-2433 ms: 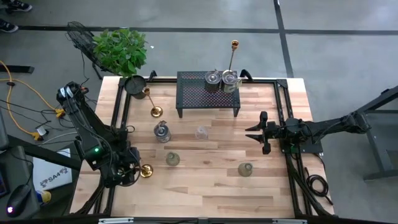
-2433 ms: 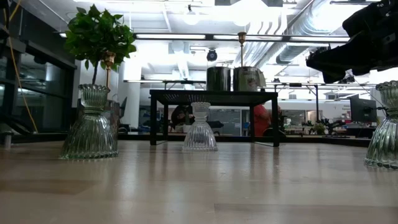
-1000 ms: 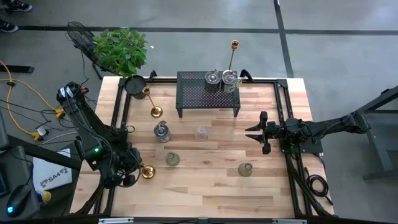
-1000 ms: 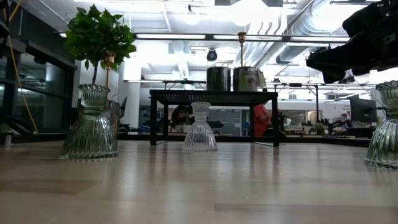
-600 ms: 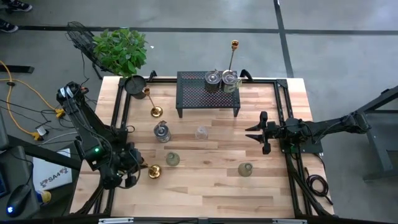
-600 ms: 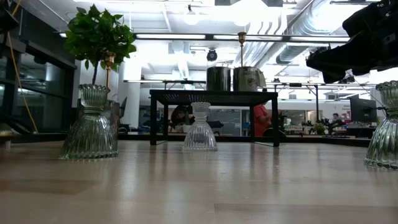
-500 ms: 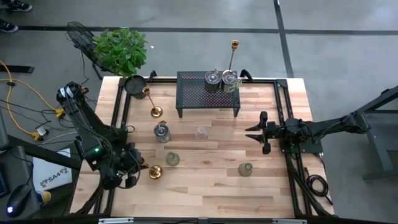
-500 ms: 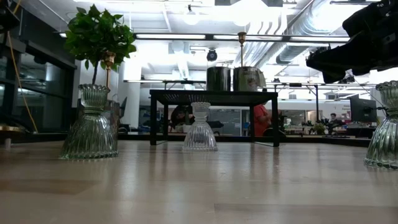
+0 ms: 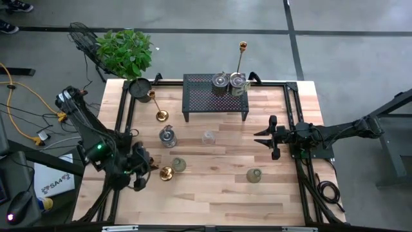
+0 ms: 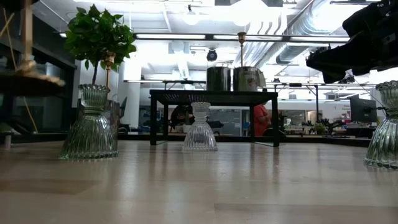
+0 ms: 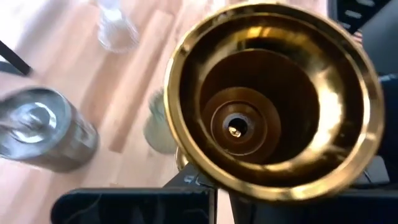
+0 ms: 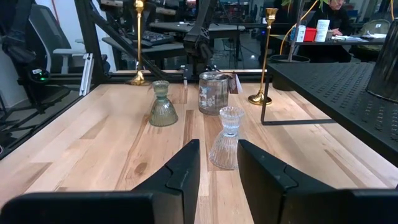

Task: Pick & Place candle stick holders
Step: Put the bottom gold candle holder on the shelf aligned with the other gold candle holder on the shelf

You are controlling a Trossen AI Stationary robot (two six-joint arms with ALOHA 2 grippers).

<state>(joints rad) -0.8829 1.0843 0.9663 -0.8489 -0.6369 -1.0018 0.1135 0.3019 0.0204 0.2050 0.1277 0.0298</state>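
L arm reaches in from the table's left edge, elbow bent, wrist raised well above the wood. Left gripper (image 9: 143,169) is clamped on a gold candlestick (image 9: 166,173), its round base on the L arm's side of a greenish glass cup (image 9: 178,165), just beside that cup. Left wrist view: the brass stick's hollow candle cup fills much of the frame, shiny, w/ a small hole at centre; stem runs back between the dark fingers.

R arm stretches in from the table's right edge, level w/ the rack's front; right gripper (image 9: 268,137) hangs w/ fingers apart, holding nothing, aimed across at a clear glass cup (image 9: 208,137) in front of the rack.

Rel. to the rack: two silvery cups (image 9: 221,81) and a tall candlestick (image 9: 241,63) stand on top; another candlestick (image 9: 156,105) stands left of it; a silvery cup (image 9: 167,136) sits front-left; one more greenish cup (image 9: 253,175) lies well in front, right side.
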